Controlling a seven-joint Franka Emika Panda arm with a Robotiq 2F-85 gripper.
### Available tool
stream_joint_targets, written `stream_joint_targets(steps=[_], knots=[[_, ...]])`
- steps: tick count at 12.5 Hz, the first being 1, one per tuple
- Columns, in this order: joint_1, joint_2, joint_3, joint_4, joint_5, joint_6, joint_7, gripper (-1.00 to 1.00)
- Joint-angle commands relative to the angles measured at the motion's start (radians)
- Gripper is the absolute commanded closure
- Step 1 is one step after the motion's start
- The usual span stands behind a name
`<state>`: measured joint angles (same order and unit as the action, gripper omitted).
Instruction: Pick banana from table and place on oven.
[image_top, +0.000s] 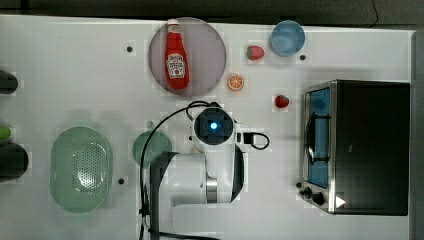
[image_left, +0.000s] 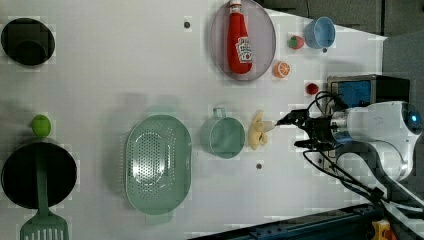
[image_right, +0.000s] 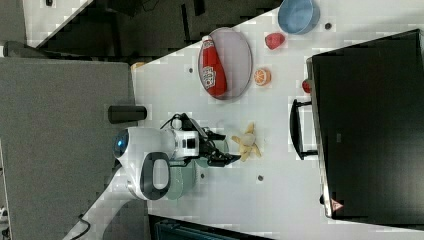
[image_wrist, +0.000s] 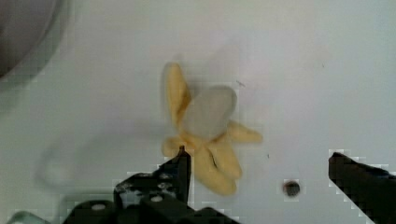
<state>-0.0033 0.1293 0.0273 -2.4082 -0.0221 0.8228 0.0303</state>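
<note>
The banana (image_left: 258, 131), a pale yellow peeled-open piece, lies on the white table (image_top: 75, 75) beside a green mug; it also shows in the right view (image_right: 246, 141) and the wrist view (image_wrist: 208, 135). My gripper (image_left: 296, 132) hovers over it, open and holding nothing. In the wrist view the gripper (image_wrist: 261, 168) has one black fingertip (image_wrist: 181, 163) close to the banana's peel and the other far off to the side. The oven (image_top: 370, 145), black-topped with a blue glass door, stands at the top view's right. In the top view the arm covers the banana.
A ketchup bottle (image_top: 176, 55) lies on a grey plate (image_top: 210, 50). An orange slice (image_top: 235, 82), two red strawberries (image_top: 255, 52) (image_top: 281, 101) and a blue bowl (image_top: 287, 37) sit near the oven. A green mug (image_left: 223, 137) and a green colander (image_top: 80, 167) lie toward the top view's left.
</note>
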Motion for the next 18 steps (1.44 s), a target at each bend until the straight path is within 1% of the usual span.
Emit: stream_joint_targets(steps=[1,4,7,8,12,14,16,18], knots=[[-0.002,0.070,0.011,-0.007,0.006,0.117,-0.029,-1.00],[-0.002,0.156,0.037,-0.021,0.006,0.208,-0.029,-1.00],[-0.002,0.203,0.042,-0.026,0.006,0.268,-0.029,-1.00],[-0.002,0.208,0.042,-0.031,0.006,0.269,-0.028,-0.93],[-0.003,0.211,0.043,-0.034,0.008,0.289,-0.026,0.05],[-0.003,0.210,0.043,-0.033,0.009,0.296,-0.026,0.48],[-0.003,0.197,0.043,-0.030,0.014,0.299,-0.026,0.50],[-0.003,0.131,0.043,-0.030,0.015,0.291,-0.026,0.50]])
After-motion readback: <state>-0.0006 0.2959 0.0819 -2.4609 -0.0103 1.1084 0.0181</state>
